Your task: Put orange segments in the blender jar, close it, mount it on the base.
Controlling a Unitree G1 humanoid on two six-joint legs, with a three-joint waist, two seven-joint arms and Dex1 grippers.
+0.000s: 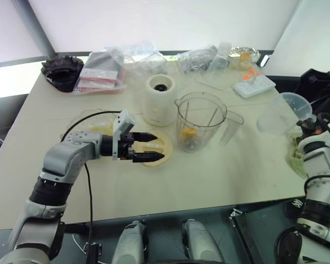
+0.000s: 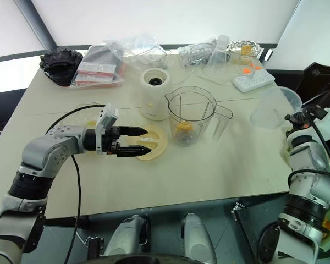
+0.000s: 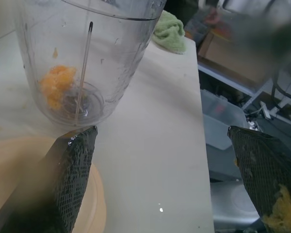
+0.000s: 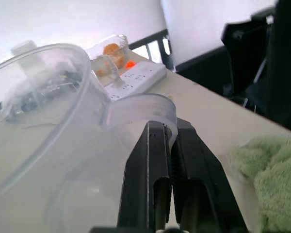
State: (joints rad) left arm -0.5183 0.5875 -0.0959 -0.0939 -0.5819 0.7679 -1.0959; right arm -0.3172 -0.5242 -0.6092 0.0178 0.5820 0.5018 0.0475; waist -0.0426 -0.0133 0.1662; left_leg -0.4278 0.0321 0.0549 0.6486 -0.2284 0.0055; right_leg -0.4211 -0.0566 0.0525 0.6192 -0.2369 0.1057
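The blender jar (image 1: 201,122) stands upright and uncovered mid-table, with orange segments (image 1: 189,133) lying at its bottom by the dark blade (image 3: 85,102). Behind it to the left stands the cream base (image 1: 159,99), its dark socket facing up. A flat cream lid (image 1: 157,152) lies left of the jar. My left gripper (image 1: 160,146) hovers open and level over that lid, pointing at the jar with nothing between its fingers; orange pulp sticks to one finger (image 3: 280,213). My right gripper (image 4: 167,127) is shut at the table's right edge, its tips right at the handle loop of a clear bowl (image 1: 283,113).
A white power strip (image 1: 254,85), plastic bags (image 1: 107,69), a foil dish (image 1: 243,55) and a black bundle (image 1: 62,71) line the far side. A green cloth (image 4: 274,170) lies near the right edge. A shallow clear dish (image 1: 96,129) sits behind my left forearm.
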